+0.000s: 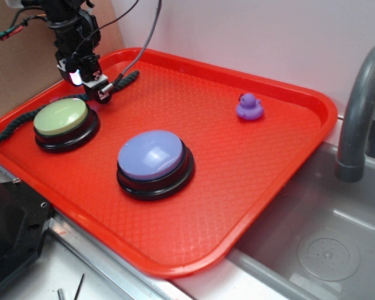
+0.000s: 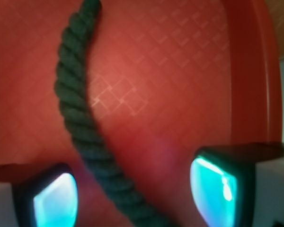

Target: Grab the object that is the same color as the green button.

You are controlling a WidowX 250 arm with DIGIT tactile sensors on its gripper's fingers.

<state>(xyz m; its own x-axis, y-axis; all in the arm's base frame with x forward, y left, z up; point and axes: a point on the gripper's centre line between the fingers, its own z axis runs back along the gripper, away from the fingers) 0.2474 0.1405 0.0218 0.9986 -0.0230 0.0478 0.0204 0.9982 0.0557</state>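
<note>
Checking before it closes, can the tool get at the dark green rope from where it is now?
Probably yes. The tool is open and the dark green rope runs between its fingers over the bare red tray. Nothing lies across the rope there; the green button sits off to one side.

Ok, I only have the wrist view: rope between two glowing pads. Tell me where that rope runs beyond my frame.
Observer: The dark green rope curves behind the green button, one end lying by the tray's left edge.
Operator: Name whatever else sits on the tray.
Observer: A lavender-blue button at mid-tray and a small purple duck toward the far right.
Operator: Report the gripper's position.
Observer: The gripper hangs open at the tray's far left corner, just behind the green button.
</note>
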